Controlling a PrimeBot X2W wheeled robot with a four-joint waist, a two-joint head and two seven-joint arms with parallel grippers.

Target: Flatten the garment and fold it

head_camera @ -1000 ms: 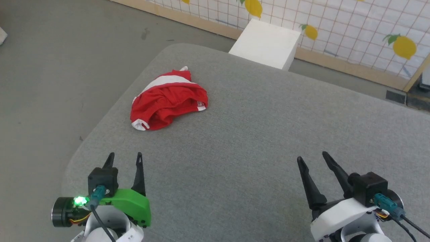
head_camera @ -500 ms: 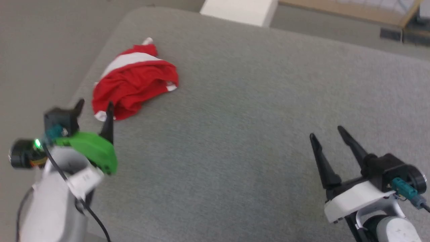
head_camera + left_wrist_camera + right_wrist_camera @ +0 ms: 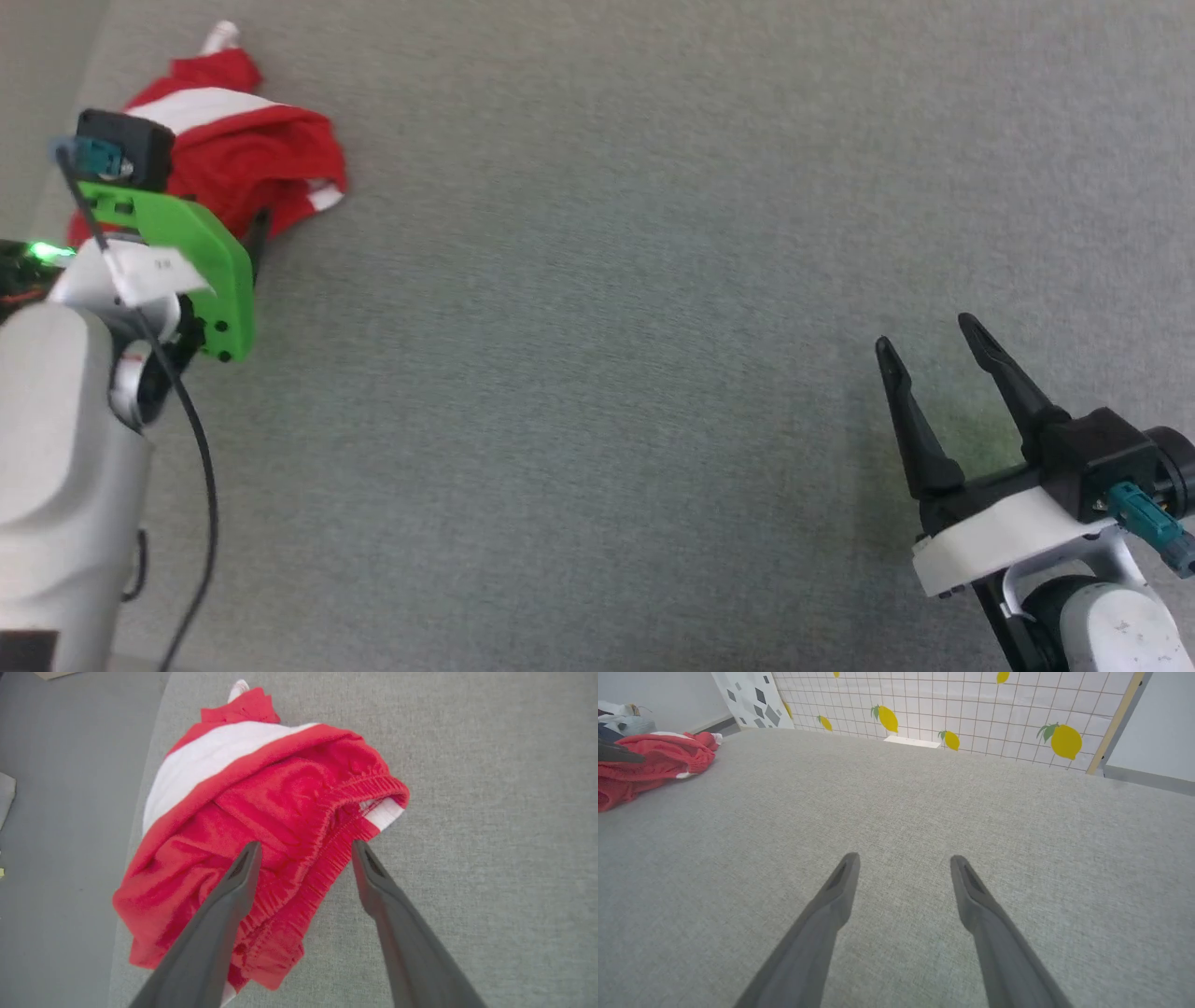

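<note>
- Left wrist view: the shorts [image 3: 280, 798] lie crumpled in a heap at the table's [image 3: 467, 858] left edge, with the floor [image 3: 56, 858] just beside them. The heap's long axis runs from lower left to upper right. A broad white stripe lies along its upper left side. The gathered waistband runs diagonally through the middle and opens toward the right, where a white bit shows. The left gripper [image 3: 303, 847] hangs over the heap with its jaws wide. One finger is above the red fabric and the other is just beside the waistband, above the table. I cannot tell whether they touch the cloth.
- Right wrist view: the right gripper [image 3: 904, 857] is over bare table, jaws wide with nothing between them. The shorts lie far off at the left edge.
- Head view: the shorts are at the upper left, stripe on the far side, partly covered by the left gripper's green mount [image 3: 177, 247]. The right gripper is at the lower right, well apart from them, with its fingers pointing up and slightly left.
</note>
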